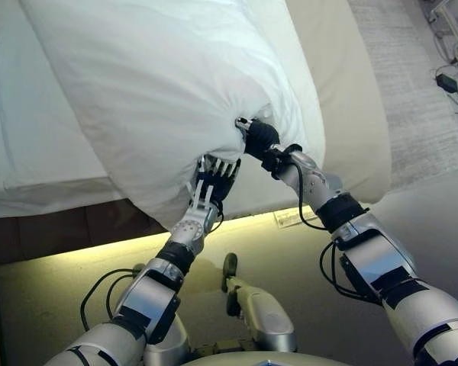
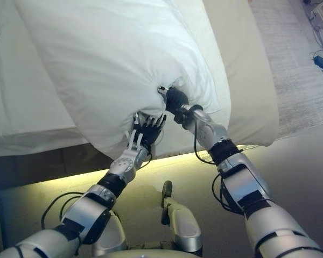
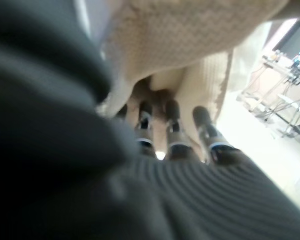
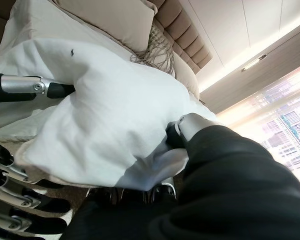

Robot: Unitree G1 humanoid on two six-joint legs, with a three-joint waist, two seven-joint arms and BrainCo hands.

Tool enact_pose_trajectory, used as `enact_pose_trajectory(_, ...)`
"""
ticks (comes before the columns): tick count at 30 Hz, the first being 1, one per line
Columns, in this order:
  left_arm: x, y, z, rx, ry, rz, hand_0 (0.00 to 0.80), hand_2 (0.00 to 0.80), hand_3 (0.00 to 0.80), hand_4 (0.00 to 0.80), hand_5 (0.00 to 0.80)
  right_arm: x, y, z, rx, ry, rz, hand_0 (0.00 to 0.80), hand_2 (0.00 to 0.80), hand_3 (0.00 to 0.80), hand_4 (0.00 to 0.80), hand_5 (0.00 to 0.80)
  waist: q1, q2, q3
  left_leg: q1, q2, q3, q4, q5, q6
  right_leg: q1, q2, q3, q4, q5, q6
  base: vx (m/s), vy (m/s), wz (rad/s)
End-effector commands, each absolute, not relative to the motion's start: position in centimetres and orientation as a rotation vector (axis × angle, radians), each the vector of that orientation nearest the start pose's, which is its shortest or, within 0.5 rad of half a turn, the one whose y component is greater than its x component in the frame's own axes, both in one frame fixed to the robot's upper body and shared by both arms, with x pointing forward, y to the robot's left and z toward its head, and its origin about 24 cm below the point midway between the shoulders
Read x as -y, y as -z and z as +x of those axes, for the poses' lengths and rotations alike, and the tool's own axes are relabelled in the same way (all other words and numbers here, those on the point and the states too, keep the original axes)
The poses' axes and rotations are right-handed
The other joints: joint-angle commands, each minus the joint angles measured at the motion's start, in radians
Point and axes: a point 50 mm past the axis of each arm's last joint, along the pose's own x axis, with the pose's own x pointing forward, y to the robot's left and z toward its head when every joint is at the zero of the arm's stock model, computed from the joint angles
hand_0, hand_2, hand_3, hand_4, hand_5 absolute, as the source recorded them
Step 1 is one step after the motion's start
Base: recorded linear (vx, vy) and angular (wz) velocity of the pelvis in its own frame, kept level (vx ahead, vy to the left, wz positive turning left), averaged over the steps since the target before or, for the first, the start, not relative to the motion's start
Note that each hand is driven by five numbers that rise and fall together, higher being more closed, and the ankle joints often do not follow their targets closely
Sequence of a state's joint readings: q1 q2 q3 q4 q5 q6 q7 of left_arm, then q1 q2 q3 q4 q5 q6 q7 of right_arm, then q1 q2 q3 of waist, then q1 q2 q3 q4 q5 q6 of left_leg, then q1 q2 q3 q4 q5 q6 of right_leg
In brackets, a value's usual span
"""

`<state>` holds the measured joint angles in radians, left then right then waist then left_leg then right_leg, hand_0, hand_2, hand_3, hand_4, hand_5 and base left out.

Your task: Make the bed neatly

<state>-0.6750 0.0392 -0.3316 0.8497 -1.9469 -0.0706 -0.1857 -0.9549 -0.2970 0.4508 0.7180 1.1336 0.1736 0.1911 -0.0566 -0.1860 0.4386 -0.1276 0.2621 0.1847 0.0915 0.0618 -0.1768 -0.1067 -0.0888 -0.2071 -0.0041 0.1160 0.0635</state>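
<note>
Nearest to us, our left hand (image 1: pixel 211 185) reaches up under the low edge of a big white duvet (image 1: pixel 160 91). Its fingers (image 3: pixel 172 125) stand fairly straight and side by side, their dark tips pressing up into the fabric from below; they do not curl round anything we can see.

Just beside it, a little further in, our right hand (image 1: pixel 259 139) is buried in the same duvet at its lower corner. The cloth is gathered into a puckered knot where this hand meets it, and in the right wrist view the white fabric folds over the thumb, so the hand is pinching a bunch of the duvet's cover. The other fingers are hidden under the cloth.

The duvet hangs over the near edge of the bed (image 1: pixel 30 152), bulging out past it, and it blocks most of our sight of the mattress behind. Under the bed's edge a strip of warm yellow light (image 1: pixel 99 248) glows along the floor (image 1: pixel 305 290). A small white label (image 1: pixel 294 217) sits at the bed's lower rim near our right wrist; we cannot read any print on it.

Further off, the right wrist view shows a beige cushion (image 4: pixel 110 20) and a patterned cushion (image 4: pixel 157 47) lying against a padded brown headboard (image 4: pixel 182 30). To the right of the bed lies a pale grey rug (image 1: pixel 412 91).
</note>
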Motion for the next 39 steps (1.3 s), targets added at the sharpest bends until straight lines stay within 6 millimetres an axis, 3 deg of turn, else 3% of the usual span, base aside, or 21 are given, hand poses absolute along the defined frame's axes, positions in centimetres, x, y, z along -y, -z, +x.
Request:
enact_pose_trajectory(1, -6.5, -7.4, 36.8, -0.171, 0.116, -1.662, 0.000, 0.000, 0.000, 0.000, 0.000, 11.5, -17.6, 39.2, -0.013, -0.581, 0.454, 0.800, 0.800, 0.800, 0.800, 0.800, 0.018, 0.034, -0.058, 0.021, 0.059, -0.029, -0.012, -0.009, -0.020, 0.003, -0.051, -0.009, 0.042, -0.047, 0.080, 0.011, 0.012, 0.05)
enact_pose_trajectory(8, -5.9, -5.9, 35.6, -0.173, -0.012, -1.694, 0.000, 0.000, 0.000, 0.000, 0.000, 11.9, -17.4, 39.3, -0.022, -0.556, 0.465, 0.800, 0.800, 0.800, 0.800, 0.800, 0.036, 0.044, -0.066, 0.028, 0.049, -0.046, -0.025, -0.005, -0.018, 0.021, -0.062, -0.027, 0.034, -0.048, 0.086, 0.012, -0.004, 0.11)
enact_pose_trajectory(12, -4.3, -5.2, 34.5, -0.205, -0.008, -1.714, 0.000, 0.000, 0.000, 0.000, 0.000, 12.5, -16.7, 39.2, -0.040, -0.532, 0.476, 0.800, 0.800, 0.800, 0.800, 0.800, 0.044, 0.049, -0.075, 0.038, 0.045, -0.053, -0.036, -0.005, -0.016, 0.034, -0.067, -0.039, 0.030, -0.050, 0.091, 0.008, -0.003, 0.02)
enact_pose_trajectory(27, 1.7, -4.2, 31.0, -0.401, 0.321, -1.633, 0.000, 0.000, 0.000, 0.000, 0.000, 13.9, -15.4, 39.3, -0.084, -0.458, 0.475, 0.800, 0.800, 0.800, 0.800, 0.800, 0.043, 0.062, -0.106, 0.082, 0.036, -0.035, -0.075, -0.004, -0.012, 0.064, -0.071, -0.042, 0.002, -0.036, 0.094, -0.001, -0.009, 0.05)
enact_pose_trajectory(39, 2.2, -5.4, 31.0, -0.307, 0.340, -1.714, 0.000, 0.000, 0.000, 0.000, 0.000, 14.1, -14.3, 39.4, -0.162, -0.454, 0.410, 0.800, 0.800, 0.800, 0.800, 0.800, 0.023, 0.102, -0.181, 0.140, 0.022, -0.001, -0.107, -0.003, -0.015, 0.095, -0.079, -0.026, -0.006, -0.049, 0.091, 0.049, 0.064, -0.06)
